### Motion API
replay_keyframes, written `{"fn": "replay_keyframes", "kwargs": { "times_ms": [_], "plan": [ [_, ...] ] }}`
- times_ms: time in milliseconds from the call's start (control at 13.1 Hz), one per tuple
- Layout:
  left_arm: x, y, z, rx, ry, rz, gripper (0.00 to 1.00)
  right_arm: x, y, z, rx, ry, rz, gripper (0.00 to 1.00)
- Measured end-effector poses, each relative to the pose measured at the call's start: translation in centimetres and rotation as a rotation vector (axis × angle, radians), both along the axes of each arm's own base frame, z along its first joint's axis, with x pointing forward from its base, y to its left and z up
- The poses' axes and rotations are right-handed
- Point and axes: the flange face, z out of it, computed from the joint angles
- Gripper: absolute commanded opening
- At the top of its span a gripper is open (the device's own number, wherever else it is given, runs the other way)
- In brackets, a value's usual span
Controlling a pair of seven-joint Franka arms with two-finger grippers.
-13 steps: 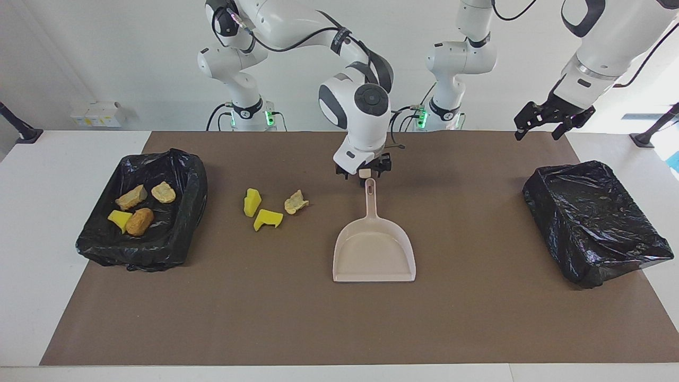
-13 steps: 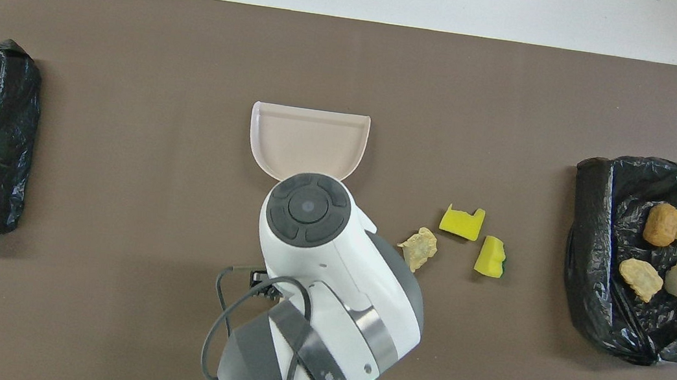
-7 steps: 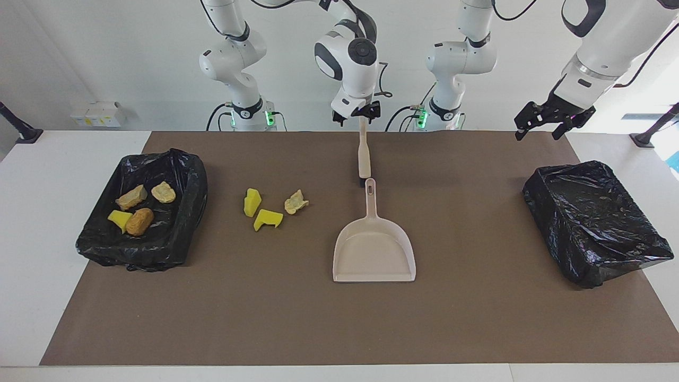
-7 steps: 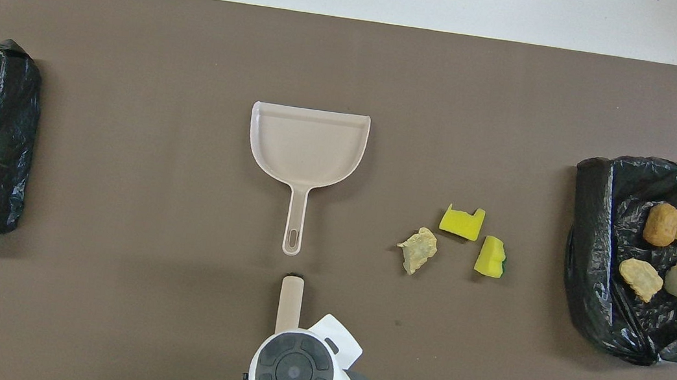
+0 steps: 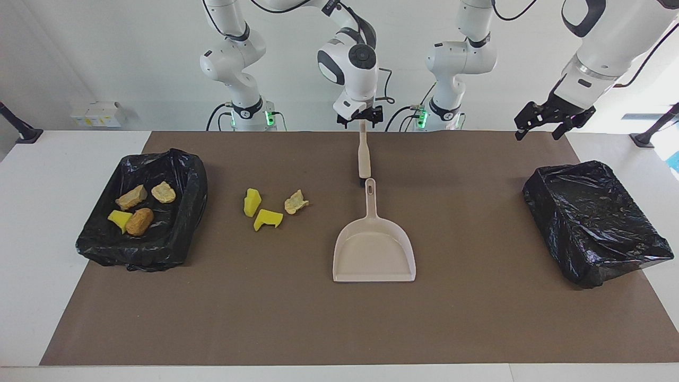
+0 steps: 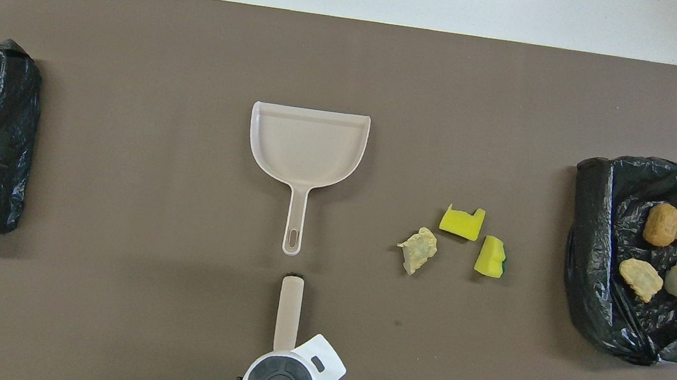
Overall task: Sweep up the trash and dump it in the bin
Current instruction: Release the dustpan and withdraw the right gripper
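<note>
Three pieces of trash lie loose on the brown mat: two yellow wedges (image 5: 252, 202) (image 5: 267, 218) and a tan lump (image 5: 295, 202) (image 6: 417, 250). Several more sit in the black-lined bin (image 5: 189, 178) at the right arm's end. The beige dustpan (image 5: 374, 254) (image 6: 307, 143) lies mid-mat, with its handle pointing at the robots. The beige brush handle (image 5: 364, 156) (image 6: 289, 308) is in line with it, just off the handle's tip. My right gripper (image 5: 361, 120) is at the brush's other end. My left gripper (image 5: 549, 126) hangs open, high over the table by the left arm's end.
A second black-lined bin (image 5: 594, 217) stands at the left arm's end, and I see nothing in it. White table borders the mat (image 5: 477, 318) on both ends. The loose trash lies between the dustpan and the bin holding scraps.
The right arm pulled back from the dustpan handle's tip toward the robots, uncovering the brush handle, then settled a little lower at the brush's end. The left arm has not moved.
</note>
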Motion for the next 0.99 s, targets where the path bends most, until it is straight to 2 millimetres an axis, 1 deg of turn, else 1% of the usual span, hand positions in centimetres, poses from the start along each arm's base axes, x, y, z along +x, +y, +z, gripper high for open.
{"fn": "replay_keyframes", "kwargs": {
  "times_ms": [76,153,305,534,687,763,839,915,992],
  "plan": [
    [0.0,0.0,0.0,0.0,0.0,0.0,1.0,-0.1,0.1,-0.1,0.006,-0.007,0.0,0.08],
    [0.0,0.0,0.0,0.0,0.0,0.0,1.0,-0.3,0.3,-0.2,0.007,-0.009,0.006,0.0],
    [0.0,0.0,0.0,0.0,0.0,0.0,1.0,-0.6,0.5,-0.3,0.009,-0.011,0.011,0.0],
    [0.0,0.0,0.0,0.0,0.0,0.0,1.0,-0.2,0.6,-0.3,0.012,-0.013,0.006,0.0],
    [0.0,0.0,0.0,0.0,0.0,0.0,1.0,0.2,0.6,0.2,0.003,0.001,0.005,0.0],
    [0.0,0.0,0.0,0.0,0.0,0.0,1.0,0.9,0.4,1.1,-0.009,0.021,0.0,0.0],
    [0.0,0.0,0.0,0.0,0.0,0.0,1.0,2.1,-0.3,2.8,-0.016,0.039,-0.011,0.0],
    [0.0,0.0,0.0,0.0,0.0,0.0,1.0,3.6,-1.5,4.9,-0.015,0.053,-0.02,0.0],
    [0.0,0.0,0.0,0.0,0.0,0.0,1.0,4.9,-3.4,7.2,-0.012,0.066,-0.022,0.0]
  ]
}}
